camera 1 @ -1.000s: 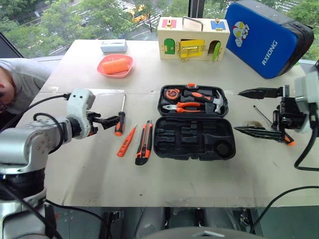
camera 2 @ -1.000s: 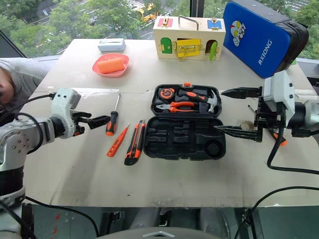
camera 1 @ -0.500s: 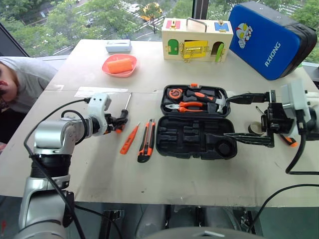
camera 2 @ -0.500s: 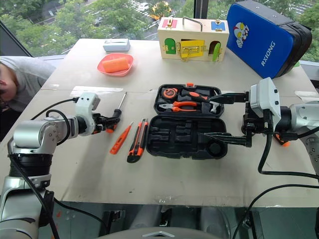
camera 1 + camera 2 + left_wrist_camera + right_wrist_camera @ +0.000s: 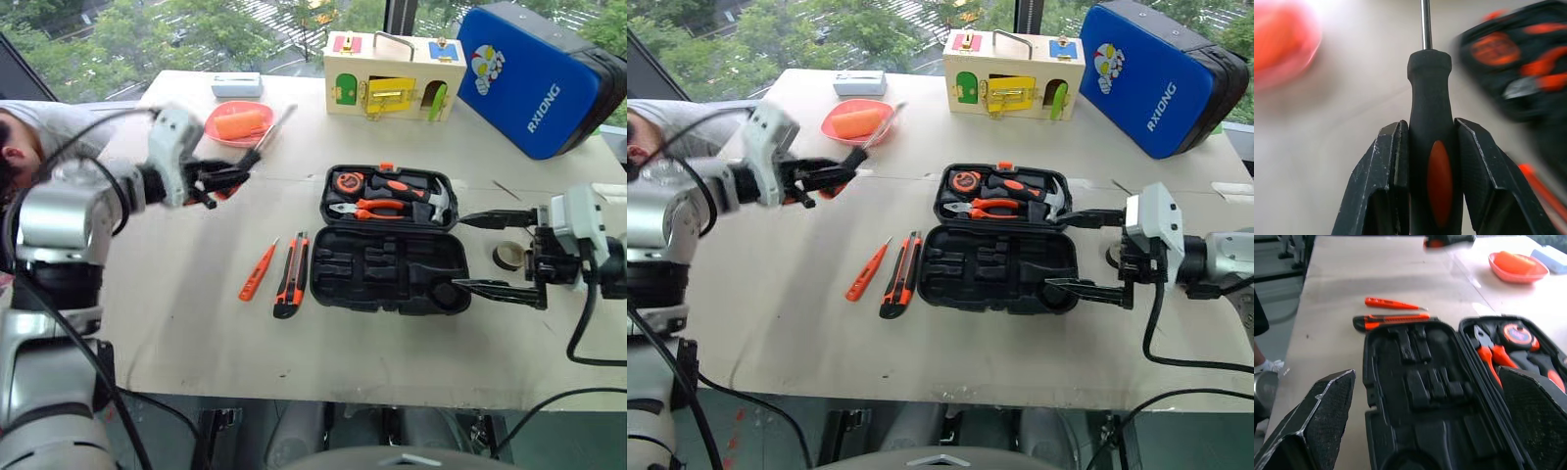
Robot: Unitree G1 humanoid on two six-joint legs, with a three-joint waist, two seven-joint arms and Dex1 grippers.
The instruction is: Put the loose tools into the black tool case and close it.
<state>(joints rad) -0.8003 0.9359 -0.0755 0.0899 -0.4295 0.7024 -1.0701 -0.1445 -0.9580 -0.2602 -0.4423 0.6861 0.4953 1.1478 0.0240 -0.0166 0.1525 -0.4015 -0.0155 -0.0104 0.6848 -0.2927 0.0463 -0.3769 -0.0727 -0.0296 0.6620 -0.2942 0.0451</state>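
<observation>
**Left claw has a screwdriver in the air; case lies open**

The left claw (image 5: 223, 176) is up off the bench (image 5: 176, 323), clenched on the black-and-orange handle of a screwdriver (image 5: 1429, 147), its two fingers (image 5: 1382, 181) pressed against either side of the grip and the steel shaft pointing out past the tips, toward the pink dish (image 5: 227, 134) at the far side.

On the bench below lie a slim orange tester screwdriver (image 5: 258, 270) and, just beside it, a utility knife (image 5: 289, 288), both close to the left edge of the tool case (image 5: 384, 269).

The case sits wide open and flat: the far half holds pliers (image 5: 370, 208), a tape measure (image 5: 343, 182) and a hammer (image 5: 438, 199), while the near half shows empty moulded recesses.

The right claw (image 5: 500, 252) hangs at the case's right end, released, jaws spread wide and holding nothing. Just past it, a small tape roll (image 5: 507, 257) rests on the bench. Behind stand a wooden box (image 5: 394, 74) and a blue bag (image 5: 534, 73).
</observation>
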